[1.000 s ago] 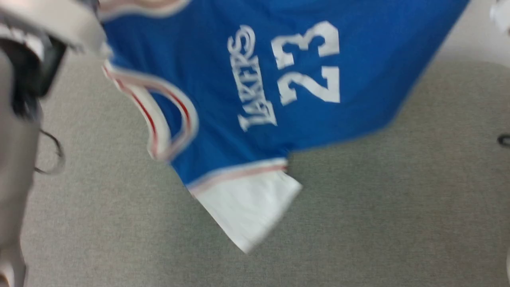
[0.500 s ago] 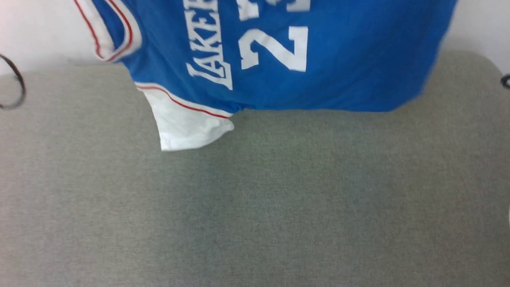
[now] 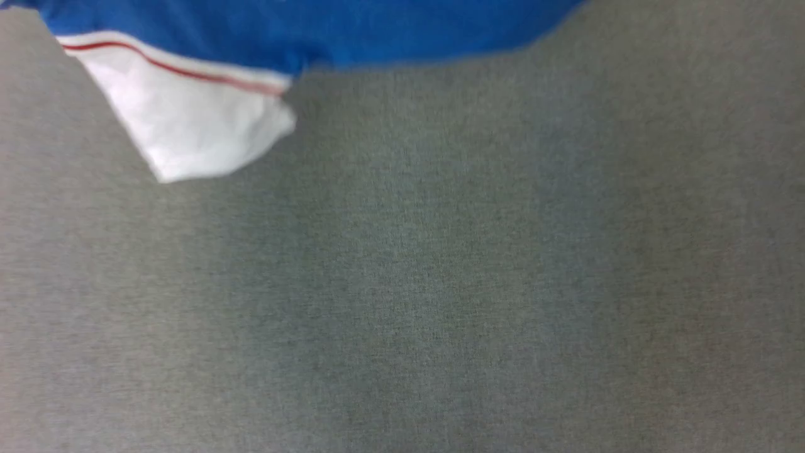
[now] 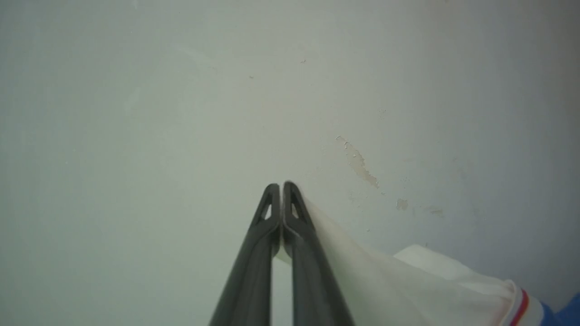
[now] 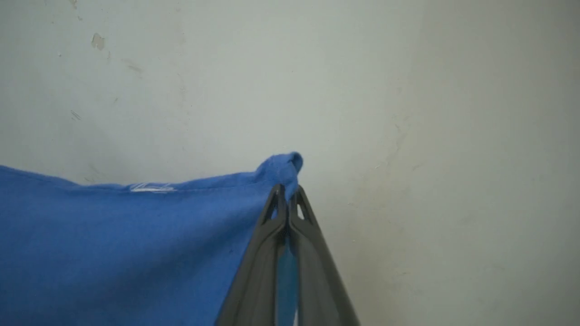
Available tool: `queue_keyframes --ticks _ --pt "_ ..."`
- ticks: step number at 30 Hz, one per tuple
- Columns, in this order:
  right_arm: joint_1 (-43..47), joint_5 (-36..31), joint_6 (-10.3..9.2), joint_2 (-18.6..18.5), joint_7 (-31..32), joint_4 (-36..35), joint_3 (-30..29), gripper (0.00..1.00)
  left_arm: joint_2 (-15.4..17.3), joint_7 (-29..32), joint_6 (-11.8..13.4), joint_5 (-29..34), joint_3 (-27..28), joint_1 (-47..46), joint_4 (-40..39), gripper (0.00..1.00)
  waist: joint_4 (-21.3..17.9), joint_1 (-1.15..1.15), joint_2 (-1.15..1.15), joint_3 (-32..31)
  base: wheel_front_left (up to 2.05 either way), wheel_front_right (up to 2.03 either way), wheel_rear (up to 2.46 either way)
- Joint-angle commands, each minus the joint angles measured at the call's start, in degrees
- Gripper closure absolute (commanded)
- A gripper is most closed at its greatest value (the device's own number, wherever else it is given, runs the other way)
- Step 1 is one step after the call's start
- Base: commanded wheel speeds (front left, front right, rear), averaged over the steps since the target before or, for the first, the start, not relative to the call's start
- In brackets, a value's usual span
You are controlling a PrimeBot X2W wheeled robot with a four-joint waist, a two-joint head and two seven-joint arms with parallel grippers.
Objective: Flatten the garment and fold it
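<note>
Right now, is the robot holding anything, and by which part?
Yes, the garment: left gripper pinches its white sleeve, right gripper a blue corner.

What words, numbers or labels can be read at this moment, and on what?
None can be read.
The garment: its blue cloth and white sleeve bear only a thin red stripe, no lettering.
Small white mark on its blue hem, right wrist view: too blurred to read.

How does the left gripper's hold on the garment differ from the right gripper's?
The left gripper pinches the white sleeve; the right gripper pinches blue cloth. At the left gripper the cloth hangs off one side; at the right gripper a blue tuft pokes past the tips. Both are shut on the garment.
</note>
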Motion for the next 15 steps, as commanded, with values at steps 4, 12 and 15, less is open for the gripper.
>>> queue_keyframes --ticks 4,12,15 --pt "-2.1 -1.0 -0.05 0.0 -3.9 3.3 0.0 1.00 -0.8 -3.1 -0.9 0.7 -0.8 -4.2 1.6 1.00 -1.6 -0.03 0.00 7.0 0.00 0.00 0.00" --pt "-5.1 -1.4 -0.05 -2.4 -9.4 5.6 2.0 1.00 -1.9 -10.0 -2.1 0.4 -1.4 -7.4 2.5 1.00 -0.6 -0.03 0.00 14.2 0.00 0.00 0.00" --pt "-5.6 -0.9 -0.05 -4.1 -11.1 5.4 3.2 1.00 -1.9 -12.2 -2.5 -0.2 -1.6 -6.0 2.0 1.00 0.1 -0.03 0.00 16.9 0.00 0.00 0.00"
